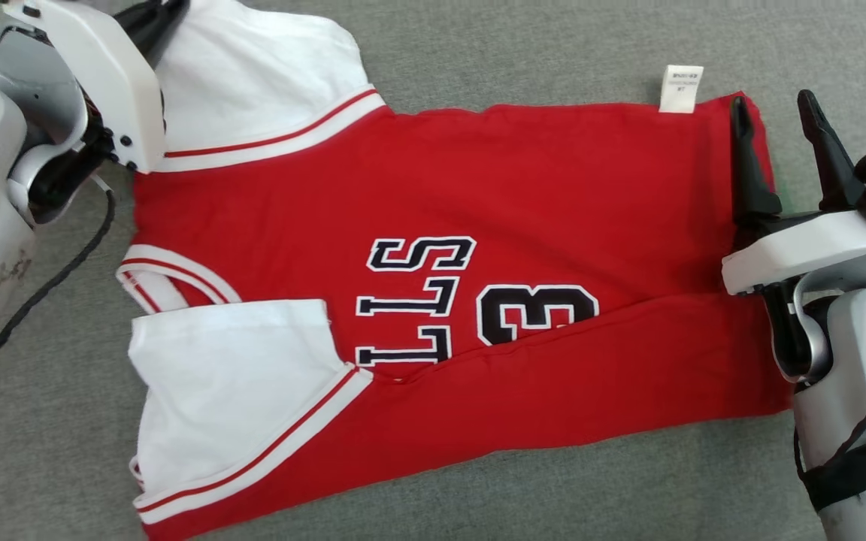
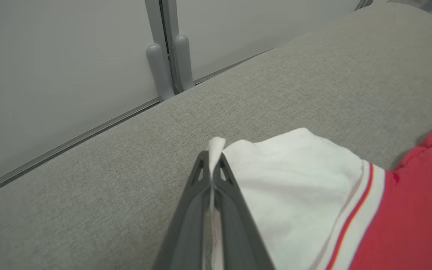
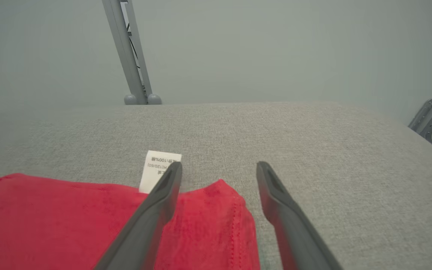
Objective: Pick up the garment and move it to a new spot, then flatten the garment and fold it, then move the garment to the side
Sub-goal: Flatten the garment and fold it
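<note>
Red jersey with white sleeves lies spread across the grey cloth-covered desk, collar end at the left and hem at the right. The left gripper has its jaws pressed together, pinching the edge of the far-left white sleeve. The right gripper has its jaws spread wide at the far-right hem corner, beside the white label: one over red cloth, the other over bare desk.

the left claw clamps the garment (by its white sleeve edge) over grey upholstery.
</note>
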Controlling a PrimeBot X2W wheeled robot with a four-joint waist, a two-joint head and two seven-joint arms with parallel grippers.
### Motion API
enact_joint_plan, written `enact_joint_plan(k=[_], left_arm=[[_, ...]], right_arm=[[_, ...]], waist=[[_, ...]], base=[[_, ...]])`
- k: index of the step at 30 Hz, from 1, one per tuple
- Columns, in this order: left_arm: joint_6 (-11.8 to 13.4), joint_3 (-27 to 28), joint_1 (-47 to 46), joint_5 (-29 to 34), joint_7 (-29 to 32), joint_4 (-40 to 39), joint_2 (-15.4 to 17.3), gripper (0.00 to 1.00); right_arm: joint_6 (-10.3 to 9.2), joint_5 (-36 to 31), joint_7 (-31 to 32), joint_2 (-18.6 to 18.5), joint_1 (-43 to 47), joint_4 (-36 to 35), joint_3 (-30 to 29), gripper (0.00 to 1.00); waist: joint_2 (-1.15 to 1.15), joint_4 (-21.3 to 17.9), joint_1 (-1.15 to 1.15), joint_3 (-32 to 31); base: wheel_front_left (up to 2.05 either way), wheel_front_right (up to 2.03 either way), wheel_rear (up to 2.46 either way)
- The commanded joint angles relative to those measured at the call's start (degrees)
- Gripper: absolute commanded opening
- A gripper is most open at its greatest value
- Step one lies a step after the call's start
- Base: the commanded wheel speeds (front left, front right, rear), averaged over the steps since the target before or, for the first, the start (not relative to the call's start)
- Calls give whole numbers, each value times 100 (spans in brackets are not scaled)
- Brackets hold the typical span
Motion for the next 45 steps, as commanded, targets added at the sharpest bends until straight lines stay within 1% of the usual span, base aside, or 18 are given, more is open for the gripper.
enact_joint_plan(k=[1,5,11,15,24,30,33,34,35,40,45], left_arm=[[1,-47,80,-64,-125,-116,63,0],[1,-158,282,-234,-348,-439,121,0],[1,-294,528,-431,-490,-842,244,0],[1,-328,593,-471,-522,-970,245,0],[1,-370,614,-547,-511,-1148,214,0],[1,-388,542,-543,-501,-1139,213,0],[1,-399,525,-530,-490,-1095,222,0],[1,-397,520,-529,-496,-1076,228,0],[6,-391,519,-534,-506,-1046,233,0],[44,-368,537,-521,-585,-858,241,0],[57,-310,537,-562,-731,-632,197,0]], right_arm=[[-2,90,136,-114,-92,89,38,100],[-2,250,531,-402,-169,398,72,100],[-2,349,1097,-780,-239,957,28,100],[-2,423,1320,-891,-281,1186,-15,100],[-2,526,1585,-1097,-521,1531,175,100],[-2,548,1666,-1159,-680,1817,378,100],[1,682,1783,-1153,-691,1894,612,100],[2,735,1797,-1170,-687,1901,680,43],[2,789,1792,-1199,-684,1902,735,0],[-8,953,1602,-1433,-776,1867,778,0],[-7,961,1331,-1493,-991,1927,658,0]], waist=[[0,289,0,-232],[0,559,0,-421],[0,854,0,-651],[0,947,0,-710],[0,1089,0,-639],[0,1123,0,-507],[0,1138,0,-477],[0,1140,0,-471],[0,1143,0,-468],[0,1139,0,-469],[0,1153,0,-478]], base=[[0,0,0],[0,0,0],[0,0,0],[0,0,0],[0,0,0],[0,0,0],[0,0,0],[0,0,0],[0,0,0],[0,0,0],[0,0,0]])
